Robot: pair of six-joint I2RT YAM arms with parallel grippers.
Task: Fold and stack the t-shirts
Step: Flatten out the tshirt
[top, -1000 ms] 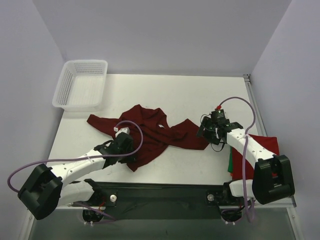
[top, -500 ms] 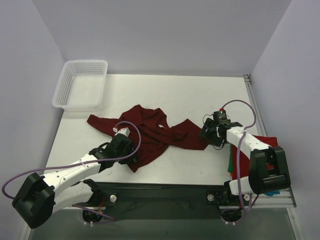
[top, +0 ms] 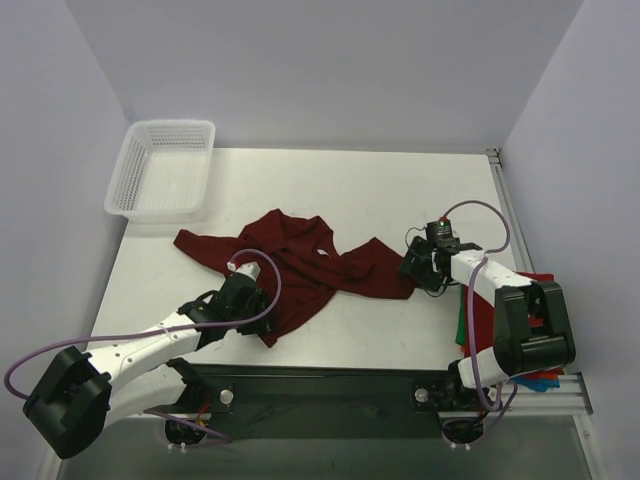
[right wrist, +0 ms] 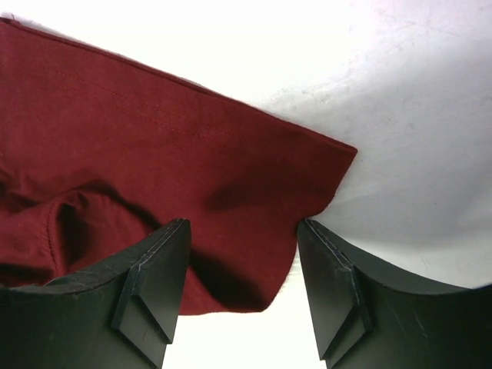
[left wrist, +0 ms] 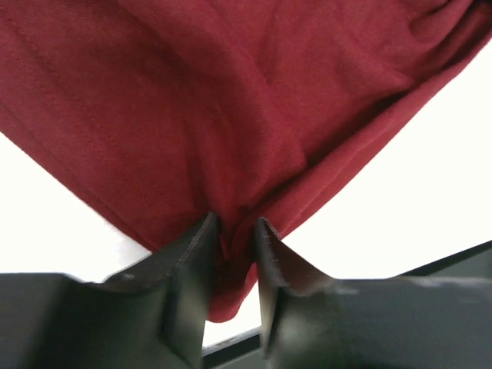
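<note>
Left gripper [left wrist: 232,223] was closing on a fold of the maroon t-shirt [top: 300,262], spread mid-tabletop [top: 400,190] toward the near edge. Right gripper [right wrist: 242,224] stood with jaws apart, straddling the shirt's right-hand corner. Red t-shirt [top: 485,318] and green t-shirt [top: 460,327] lay by the right edge.

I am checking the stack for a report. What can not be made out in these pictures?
- Red t-shirt and green t-shirt: top view, mostly covered by the right arm, so their folds cannot be judged.
- Left gripper: top view, jaws hidden under its own wrist; left wrist view, too close to count the maroon t-shirt layers between the jaws.
- Outline of the maroon t-shirt: both wrist views, cut off by the frame edges.
</note>
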